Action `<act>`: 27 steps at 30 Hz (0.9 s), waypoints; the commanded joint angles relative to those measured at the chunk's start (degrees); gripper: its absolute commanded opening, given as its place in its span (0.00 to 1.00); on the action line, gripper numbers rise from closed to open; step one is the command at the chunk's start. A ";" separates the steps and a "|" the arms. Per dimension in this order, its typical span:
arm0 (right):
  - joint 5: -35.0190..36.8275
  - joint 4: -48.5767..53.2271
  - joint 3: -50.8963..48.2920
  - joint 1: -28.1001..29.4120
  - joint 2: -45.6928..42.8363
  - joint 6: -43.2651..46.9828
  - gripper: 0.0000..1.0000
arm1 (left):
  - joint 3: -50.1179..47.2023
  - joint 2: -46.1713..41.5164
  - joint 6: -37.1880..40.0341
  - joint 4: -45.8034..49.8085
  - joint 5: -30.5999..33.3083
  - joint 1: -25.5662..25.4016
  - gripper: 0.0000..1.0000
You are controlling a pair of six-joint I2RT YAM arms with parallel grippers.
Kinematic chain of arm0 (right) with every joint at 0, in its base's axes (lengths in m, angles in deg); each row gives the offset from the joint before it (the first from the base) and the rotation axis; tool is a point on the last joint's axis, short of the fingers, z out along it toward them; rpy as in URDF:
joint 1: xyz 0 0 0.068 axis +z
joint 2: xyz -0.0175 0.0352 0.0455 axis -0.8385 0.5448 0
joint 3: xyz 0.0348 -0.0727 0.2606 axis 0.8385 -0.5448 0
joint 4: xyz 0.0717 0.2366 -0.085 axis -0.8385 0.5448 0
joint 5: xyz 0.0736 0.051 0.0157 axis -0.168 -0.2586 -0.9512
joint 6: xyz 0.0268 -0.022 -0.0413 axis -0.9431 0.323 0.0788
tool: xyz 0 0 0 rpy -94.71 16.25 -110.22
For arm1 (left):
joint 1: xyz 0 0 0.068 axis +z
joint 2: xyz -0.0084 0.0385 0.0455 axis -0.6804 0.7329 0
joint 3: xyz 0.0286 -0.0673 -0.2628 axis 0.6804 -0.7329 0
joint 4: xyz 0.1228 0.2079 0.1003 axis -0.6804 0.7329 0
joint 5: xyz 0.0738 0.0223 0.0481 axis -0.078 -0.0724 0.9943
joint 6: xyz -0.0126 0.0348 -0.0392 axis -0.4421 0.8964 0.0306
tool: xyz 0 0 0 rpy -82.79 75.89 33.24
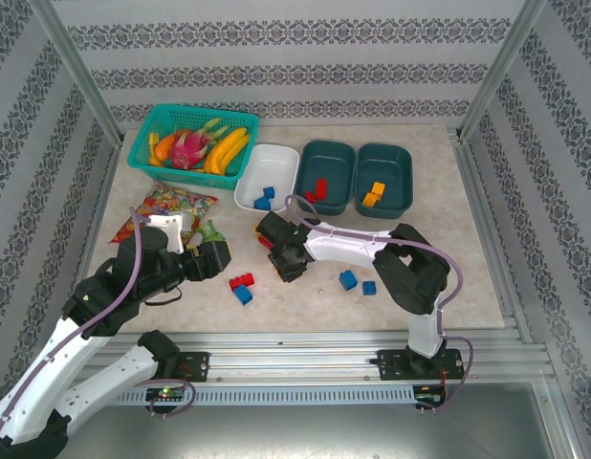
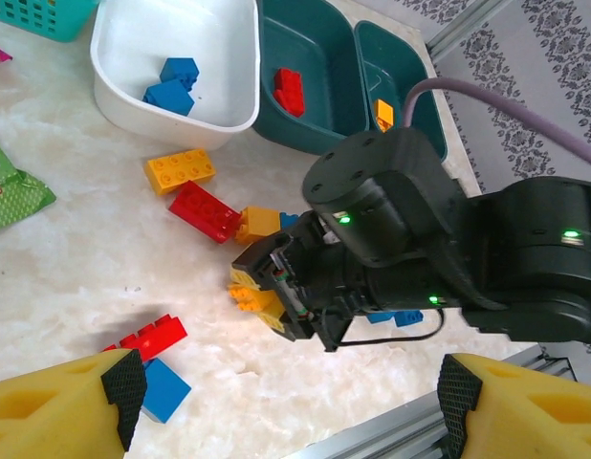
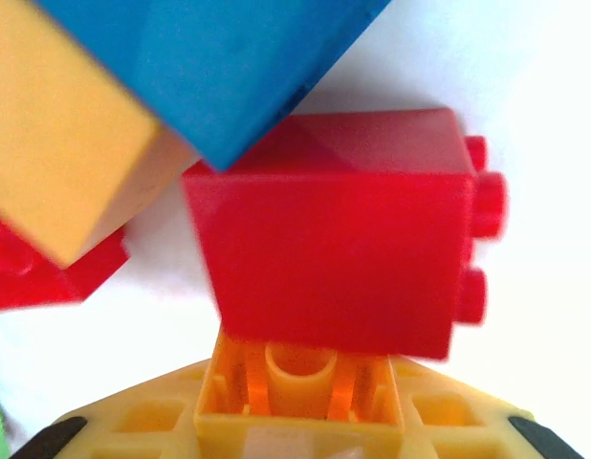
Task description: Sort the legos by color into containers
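Right gripper [image 1: 282, 251] is down in the heap mid-tabletop [image 1: 448, 249], clamped on a yellow brick [image 3: 300, 387]. A red brick [image 3: 339, 239] looks butted right against it and a blue brick [image 3: 219, 57] overhangs, so a hasty lift could drag or flick them. The yellow's teal tub [image 1: 403, 163] waits by the far right corner. Left gripper [image 2: 291, 402] hangs wide, empty.

Bright, even light, soft shadows; the right wrist close-up is blurred in places.
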 commanded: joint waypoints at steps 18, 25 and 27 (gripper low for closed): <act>11.03 18.40 12.97 -41.92 -9.55 72.81 0.24 | 23.42 42.55 5.37 -21.55 -11.37 -2.77 0.82; 7.29 20.93 20.80 -49.03 4.99 77.49 0.22 | 29.15 50.67 4.63 -22.93 -10.20 -3.42 0.82; 6.41 20.91 22.72 -49.46 8.15 78.27 0.21 | 29.66 51.70 4.52 -22.80 -10.01 -3.53 0.82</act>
